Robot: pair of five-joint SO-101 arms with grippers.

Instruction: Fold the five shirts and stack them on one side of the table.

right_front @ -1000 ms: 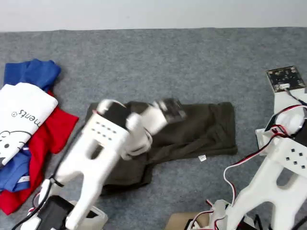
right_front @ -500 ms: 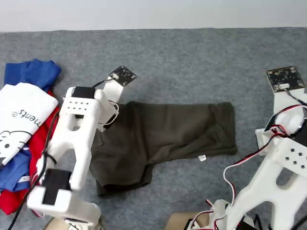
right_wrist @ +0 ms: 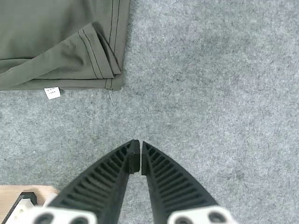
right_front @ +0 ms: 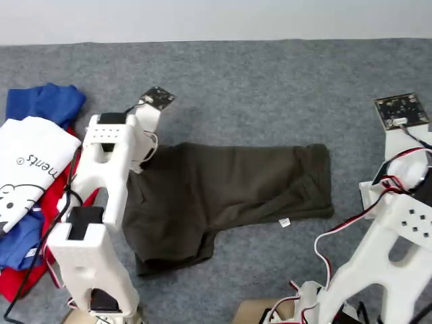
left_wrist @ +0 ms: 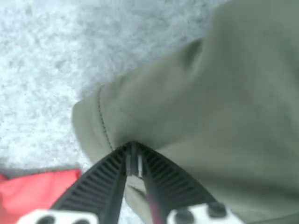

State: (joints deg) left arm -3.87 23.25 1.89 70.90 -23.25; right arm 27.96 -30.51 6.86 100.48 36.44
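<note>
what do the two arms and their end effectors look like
The left arm and right arm are chunky white plastic links with black motors and rows of small holes. Red, black and white wires loop along the right one. The left end effector and right end effector have black ribbed, tapering fingers.

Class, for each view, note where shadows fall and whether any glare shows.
High view: soft, even light, no glare; thin shadow beside the dark olive cotton shirt on the grey felt table cover. Left wrist view: shading in the fold at the left gripper. Right wrist view: dark creases at the hem.
</note>
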